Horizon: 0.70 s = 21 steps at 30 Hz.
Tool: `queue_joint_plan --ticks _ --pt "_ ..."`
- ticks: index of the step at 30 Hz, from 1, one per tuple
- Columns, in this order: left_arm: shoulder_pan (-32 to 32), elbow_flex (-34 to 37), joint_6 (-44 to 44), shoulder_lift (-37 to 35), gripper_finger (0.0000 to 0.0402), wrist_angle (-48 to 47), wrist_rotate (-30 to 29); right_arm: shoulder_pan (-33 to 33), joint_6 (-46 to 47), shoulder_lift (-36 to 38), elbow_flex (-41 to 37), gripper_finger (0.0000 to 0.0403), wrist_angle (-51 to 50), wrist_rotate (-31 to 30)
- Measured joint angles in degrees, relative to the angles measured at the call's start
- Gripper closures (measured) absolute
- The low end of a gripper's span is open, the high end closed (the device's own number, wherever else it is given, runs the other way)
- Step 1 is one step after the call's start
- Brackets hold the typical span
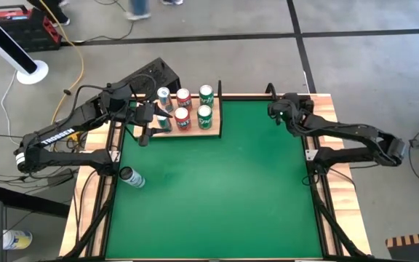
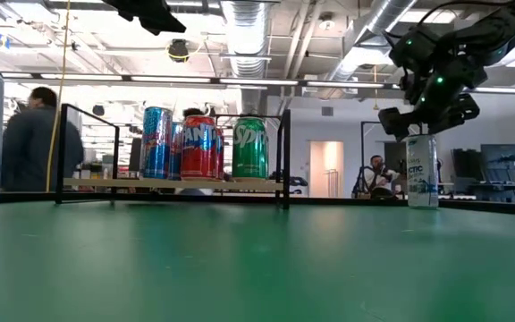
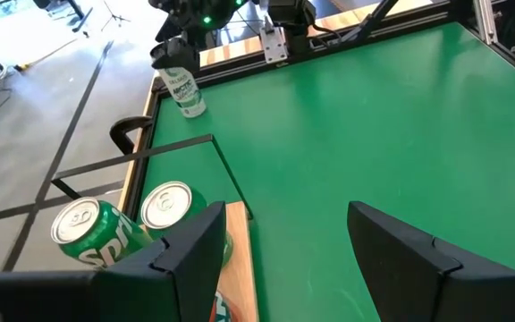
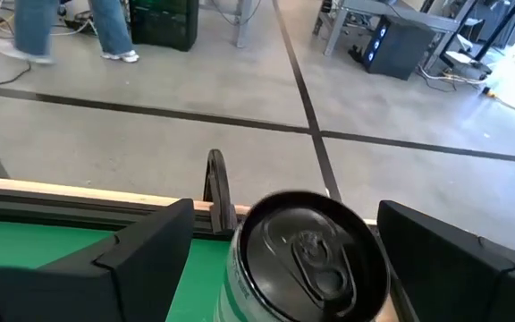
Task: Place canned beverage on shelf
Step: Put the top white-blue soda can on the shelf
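An open workshop floor surrounds the green table [image 1: 224, 182]. At its far left stands the shelf [image 1: 195, 125], already carrying cans. The left gripper [image 1: 145, 120] hovers there, half-open and empty. The right gripper [image 1: 281, 110] gapes wide above a can [image 4: 307, 259] at the far right corner — likely poised to grasp it.

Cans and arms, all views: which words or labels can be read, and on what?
"TROSSEN": left arm, high view.
"Spr", cut off: green can on the shelf.
"spr": green can, left wrist view.
Blue and red cans, and the white cans' small print: not readable.
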<state>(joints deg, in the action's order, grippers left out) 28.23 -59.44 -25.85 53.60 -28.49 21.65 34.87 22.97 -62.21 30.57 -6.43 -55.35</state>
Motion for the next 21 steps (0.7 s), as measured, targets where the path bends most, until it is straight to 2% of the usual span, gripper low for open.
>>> queue_joint_plan --ticks 8,14,21 --pt "0.00 0.00 -0.01 0.00 0.0182 0.00 0.00 0.00 -0.58 1.63 0.07 0.0025 -1.22 -0.07" --pt "0.00 0.00 -0.40 0.00 0.0182 -0.02 0.00 0.02 3.04 0.95 -0.05 0.0025 -4.35 -0.30" --pt "0.00 0.00 -0.52 0.00 0.0182 -0.58 0.00 1.56 3.98 1.29 -8.33 0.0025 6.70 1.22"
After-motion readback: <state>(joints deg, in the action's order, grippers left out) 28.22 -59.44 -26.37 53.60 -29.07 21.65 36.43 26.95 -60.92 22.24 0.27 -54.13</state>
